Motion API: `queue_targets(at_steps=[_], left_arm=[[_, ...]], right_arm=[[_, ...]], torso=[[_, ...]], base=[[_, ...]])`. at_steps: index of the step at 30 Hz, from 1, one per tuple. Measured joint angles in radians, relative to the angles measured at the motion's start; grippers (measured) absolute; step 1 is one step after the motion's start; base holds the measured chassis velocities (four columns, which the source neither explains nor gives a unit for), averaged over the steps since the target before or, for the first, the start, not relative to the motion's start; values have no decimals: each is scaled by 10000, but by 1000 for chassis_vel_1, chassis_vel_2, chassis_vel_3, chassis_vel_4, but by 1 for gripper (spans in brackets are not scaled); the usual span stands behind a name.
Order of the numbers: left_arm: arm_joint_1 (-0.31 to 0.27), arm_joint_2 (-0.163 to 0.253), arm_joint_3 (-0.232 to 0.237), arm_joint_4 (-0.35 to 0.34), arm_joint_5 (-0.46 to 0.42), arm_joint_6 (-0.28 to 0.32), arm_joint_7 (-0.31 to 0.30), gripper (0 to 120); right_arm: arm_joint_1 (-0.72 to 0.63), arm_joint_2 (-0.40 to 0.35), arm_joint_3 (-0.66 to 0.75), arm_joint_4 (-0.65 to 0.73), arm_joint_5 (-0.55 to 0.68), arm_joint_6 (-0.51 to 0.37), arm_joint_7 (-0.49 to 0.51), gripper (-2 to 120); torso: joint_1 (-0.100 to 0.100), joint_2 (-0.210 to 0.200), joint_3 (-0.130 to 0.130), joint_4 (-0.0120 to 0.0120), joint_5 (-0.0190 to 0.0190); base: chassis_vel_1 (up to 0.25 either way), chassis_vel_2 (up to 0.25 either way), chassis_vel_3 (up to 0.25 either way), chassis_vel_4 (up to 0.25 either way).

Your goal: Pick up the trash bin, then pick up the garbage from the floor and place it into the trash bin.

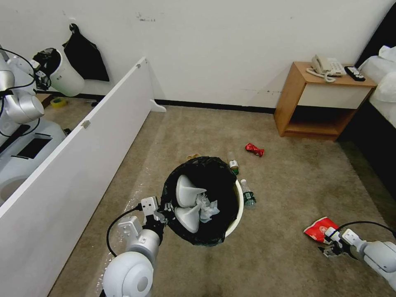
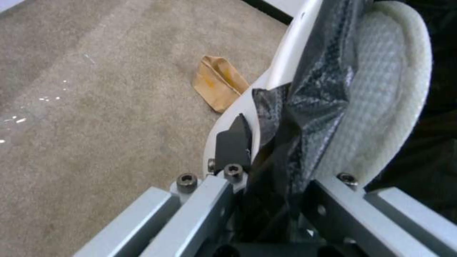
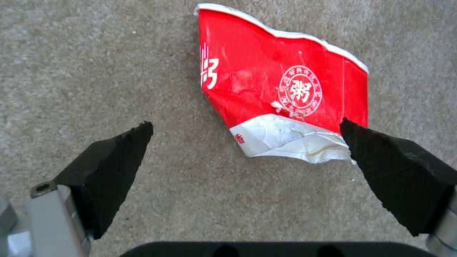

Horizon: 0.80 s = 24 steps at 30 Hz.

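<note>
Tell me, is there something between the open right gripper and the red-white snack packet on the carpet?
Nothing visible. The right gripper is open over bare carpet, and the flat red-white snack packet lies just ahead, its white end between the black fingertips.

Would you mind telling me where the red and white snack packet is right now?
The snack packet lies flat on the carpet at the robot's right in the head view, right of the trash bin, just ahead of the open right gripper.
</note>
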<state>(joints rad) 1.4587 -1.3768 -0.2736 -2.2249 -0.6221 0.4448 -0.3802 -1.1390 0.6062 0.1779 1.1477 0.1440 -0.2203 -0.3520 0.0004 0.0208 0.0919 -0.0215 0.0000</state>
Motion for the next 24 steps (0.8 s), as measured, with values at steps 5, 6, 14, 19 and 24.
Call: queue_targets(at_steps=[5, 6, 14, 19, 24], left_arm=[[114, -67, 18, -6, 194, -54, 58, 1], [132, -78, 15, -6, 219, -65, 62, 1], [267, -64, -3, -57, 309, -149, 80, 1], [265, -54, -3, -57, 309, -168, 83, 1], [250, -42, 7, -51, 298, -173, 83, 1]], right_arm=[[66, 259, 85, -217, -220, 59, 121, 100], [127, 399, 85, -288, -335, 60, 209, 100], [331, 927, 157, -689, -857, 137, 328, 100], [336, 1020, 191, -736, -949, 143, 366, 100], [359, 1165, 240, -888, -1058, 148, 382, 100]], torso=[[0, 0, 0, 0, 0], [0, 0, 0, 1, -1], [0, 0, 0, 1, 0], [0, 0, 0, 0, -1], [0, 0, 0, 0, -1]], base=[[0, 0, 0, 0], [0, 0, 0, 0], [0, 0, 0, 0], [0, 0, 0, 0], [0, 0, 0, 0]])
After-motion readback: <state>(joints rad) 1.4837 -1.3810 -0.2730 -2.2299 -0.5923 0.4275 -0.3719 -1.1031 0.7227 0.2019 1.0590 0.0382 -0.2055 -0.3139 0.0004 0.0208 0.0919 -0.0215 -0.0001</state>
